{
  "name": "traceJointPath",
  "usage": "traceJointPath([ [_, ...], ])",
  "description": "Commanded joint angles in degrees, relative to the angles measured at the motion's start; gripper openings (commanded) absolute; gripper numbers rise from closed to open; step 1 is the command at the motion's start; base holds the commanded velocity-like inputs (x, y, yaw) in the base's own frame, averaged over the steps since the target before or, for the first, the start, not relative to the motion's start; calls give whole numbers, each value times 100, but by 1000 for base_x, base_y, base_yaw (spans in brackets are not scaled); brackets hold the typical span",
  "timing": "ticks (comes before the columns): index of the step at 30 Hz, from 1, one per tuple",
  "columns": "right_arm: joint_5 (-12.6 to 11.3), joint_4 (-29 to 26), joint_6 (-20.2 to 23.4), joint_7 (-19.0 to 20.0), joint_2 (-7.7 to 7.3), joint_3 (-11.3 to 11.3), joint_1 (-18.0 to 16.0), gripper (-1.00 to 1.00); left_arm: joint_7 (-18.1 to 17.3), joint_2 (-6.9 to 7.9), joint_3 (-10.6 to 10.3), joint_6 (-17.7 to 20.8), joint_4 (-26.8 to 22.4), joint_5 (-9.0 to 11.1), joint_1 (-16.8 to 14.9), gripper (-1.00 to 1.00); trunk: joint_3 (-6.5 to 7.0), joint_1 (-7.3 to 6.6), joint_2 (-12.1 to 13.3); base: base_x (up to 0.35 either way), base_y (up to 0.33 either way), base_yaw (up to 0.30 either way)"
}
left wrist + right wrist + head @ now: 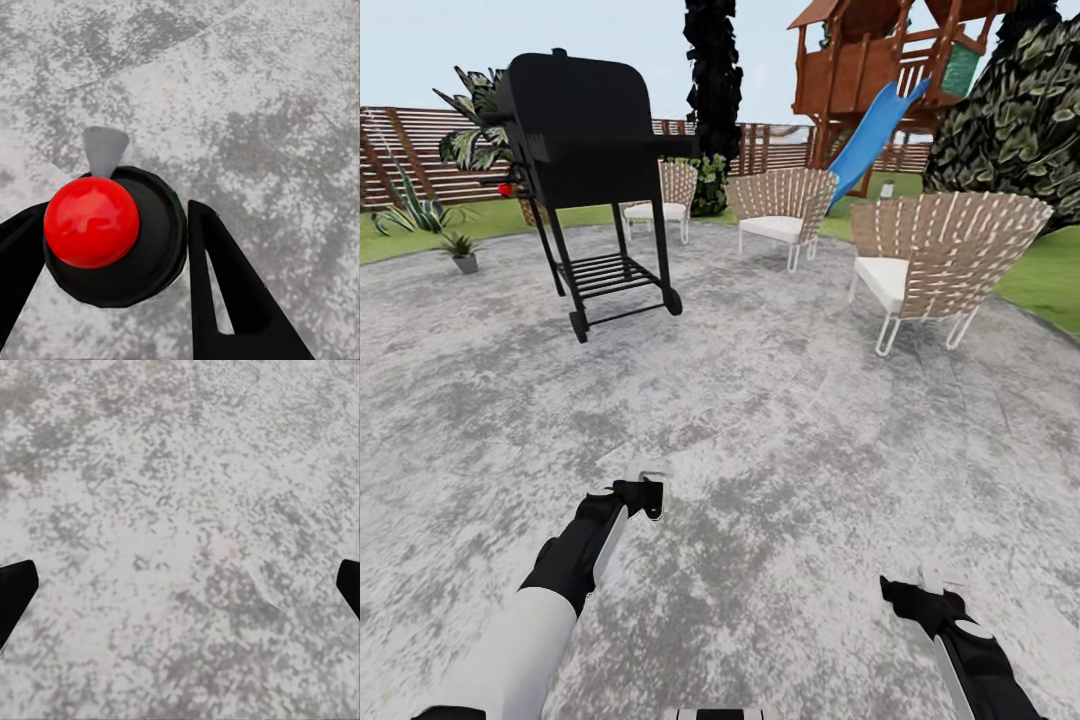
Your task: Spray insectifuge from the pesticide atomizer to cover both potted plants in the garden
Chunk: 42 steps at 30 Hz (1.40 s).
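Left pincer (651, 497) clamped on the pesticide atomizer (112, 232), held low over the near middle of the grey paved patio (760, 420); seen from the left wrist as a dark round nozzle head with a red dot, squeezed between the two dark fingers (225, 285), pale nozzle tip pointing away over the paving. Right pincer (920, 600) spread wide apart and holding nothing, hanging over bare paving at the patio's near right; only its two dark fingertips (15, 592) at the margins of the right wrist view. Toward the patio's far left, a black wheeled grill (585, 150), standing between the arms and the fence side. At the far left edge of the paving, one potted plant (461, 250), small, in a grey pot, with spiky green leaves on the lawn just behind it. Three woven chairs (945, 255) with white cushions along the far and right edges of the patio. Beyond them a brown slatted fence (420, 150), a wooden play tower with a blue slide (875, 130), a tall dark tree and a large leafy bush at the far right.
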Motion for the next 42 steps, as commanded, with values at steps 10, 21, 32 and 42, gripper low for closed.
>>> traceJointPath([
  [10, 7, -10, 32, -1, -1, 2, 0, 100, -23, -2, 3, 28, -7, -33, -3, -100, -33, 2, -2, 335, 59, 229],
  [21, 5, -10, 32, -1, -1, 3, 0, 100, -23, -2, 3, 28, -7, -33, -3, -100, -63, 2, -2, 302, 172, 229],
  [32, 12, -10, 32, -1, -1, 8, 0, 100, -23, -2, 4, 30, -7, -33, -3, -100, -81, 2, -2, 236, 199, 234],
  [42, 13, -10, 32, -1, 6, 8, 0, 100, -22, -2, 3, 32, -7, -33, -3, -100, -44, 2, -2, 197, 183, 173],
])
